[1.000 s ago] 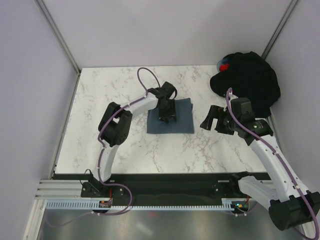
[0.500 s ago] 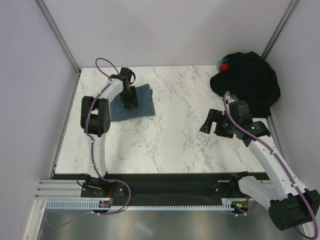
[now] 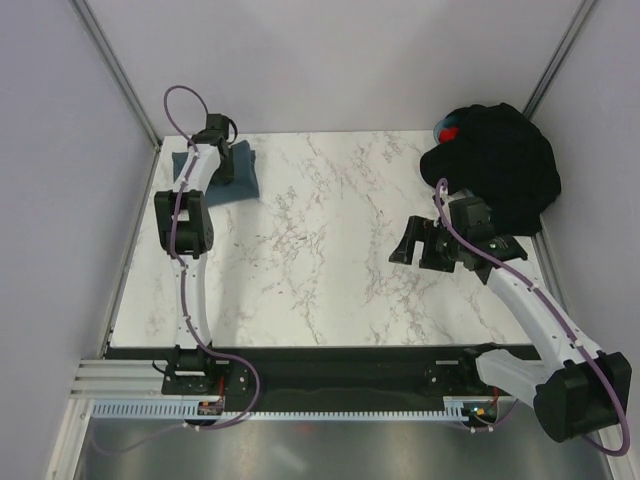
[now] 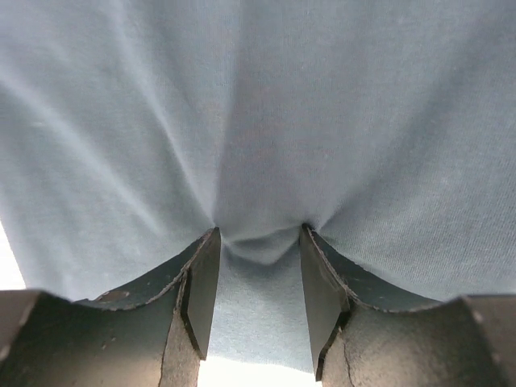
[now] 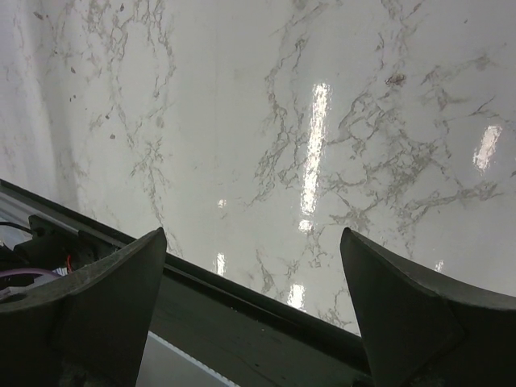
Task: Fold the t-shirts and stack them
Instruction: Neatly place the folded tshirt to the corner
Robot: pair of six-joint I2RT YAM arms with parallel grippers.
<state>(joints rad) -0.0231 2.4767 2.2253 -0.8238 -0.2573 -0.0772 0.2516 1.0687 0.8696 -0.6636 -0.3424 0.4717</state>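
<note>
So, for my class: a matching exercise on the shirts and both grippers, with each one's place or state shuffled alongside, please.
1 blue-grey t-shirt
2 black t-shirts
3 left gripper
4 right gripper

A open, holding nothing
B heaped, far right corner
C part open, pressing on cloth
D lying at far left corner

Pairs: 1-D, 2-B, 3-C, 4-A

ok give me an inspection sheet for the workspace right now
surface: white marble table
job's things: blue shirt folded at far left corner; black shirts heaped at far right corner
clutter: red and blue thing partly under the heap, cannot tell what
grippers: left gripper part open, pressing on the blue shirt; right gripper open over bare table
cables: purple cables looped along both arms
surroundings: pale walls on three sides
</note>
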